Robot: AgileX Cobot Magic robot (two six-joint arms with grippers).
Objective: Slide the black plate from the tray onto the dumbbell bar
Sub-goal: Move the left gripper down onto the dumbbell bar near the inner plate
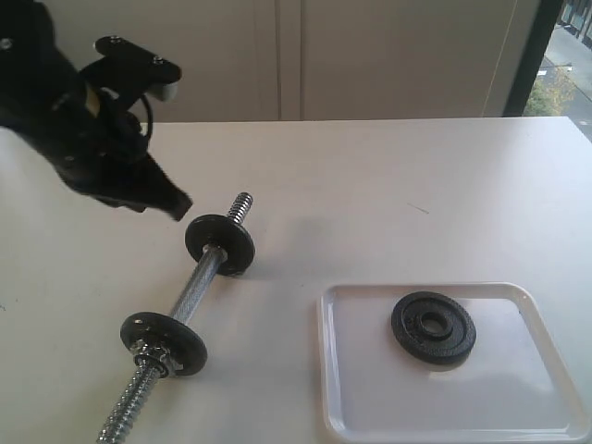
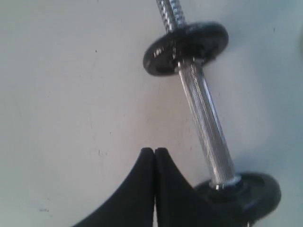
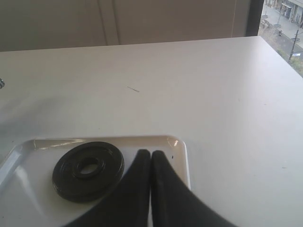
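Fingers on both arms are pressed tight together with nothing between them. The left gripper (image 1: 176, 205) hangs over the white tabletop (image 1: 388, 185) just beside the far end of the long shiny chrome dumbbell bar (image 1: 196, 287). The right gripper (image 3: 150, 153) only shows in its own wrist view, sitting above the near edge of the shallow white plastic tray (image 1: 518, 388).

The round, flat black cast-iron plate (image 1: 458, 333) with the centre hole lies flat in that tray, towards its far side, so it's not on the bar yet. The bar lies diagonally on the table, well apart from the tray, with two more black discs on it: one near the far threaded end (image 1: 220, 242) and one lower down (image 1: 165, 344), with what looks like a chrome collar nut (image 1: 153, 356) against it.

So this reads as the very start: neither arm has anything, and the pick-up hasn't begun. Next the left gripper would probably have to spread its fingers, drop onto the bar by its far disc and pinch it. The plate lies flat with a low rim, so getting a finger under or through the hole looks fiddly. After that the hole has to line up with a bare threaded end, likely the far one, maybe with the left arm steadying the bar.
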